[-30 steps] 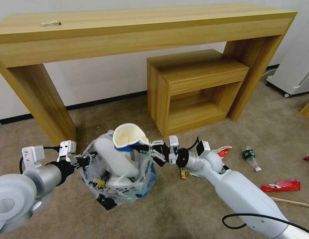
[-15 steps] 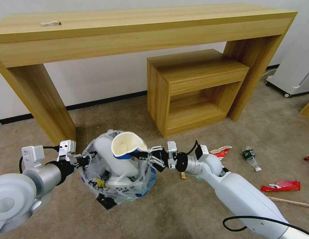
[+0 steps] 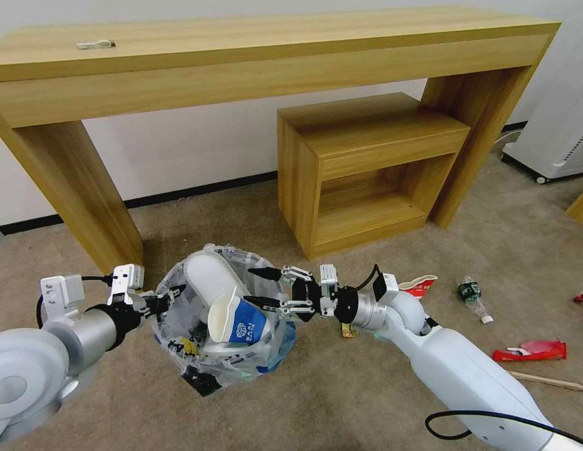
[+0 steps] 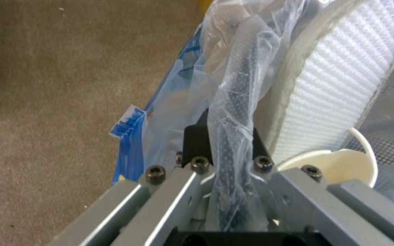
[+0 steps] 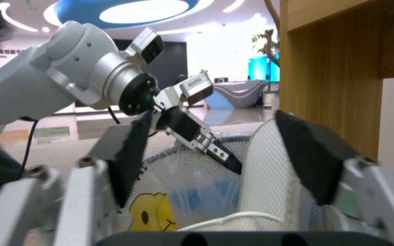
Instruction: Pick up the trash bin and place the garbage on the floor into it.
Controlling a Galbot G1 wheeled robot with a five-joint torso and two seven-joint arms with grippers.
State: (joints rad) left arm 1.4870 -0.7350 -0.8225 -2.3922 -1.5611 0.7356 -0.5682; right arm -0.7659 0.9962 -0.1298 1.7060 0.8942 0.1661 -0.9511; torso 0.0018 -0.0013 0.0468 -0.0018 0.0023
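— Well, what's the room like?
— Brown carpet; long wooden surface by the far wall, one small cabinet beneath.
— And the bin?
— One trash bin, near left, left end effector clamped on its rim. One paper cup and one slipper lie inside. Right end effector spread open, empty. One bottle, one stick right.

Trash bin mouth crowded: white slipper leans upright at the far side, paper cup lies tilted across the near side. Little open room between them.

Left hand clamps the rim and bag on the left. Right hand, fingers spread, sits at the right rim.

Carpet in front of the bin is bare. Right of it: crushed bowl, bottle, red wrapper, wooden stick.

Behind: worktop leg, cabinet.
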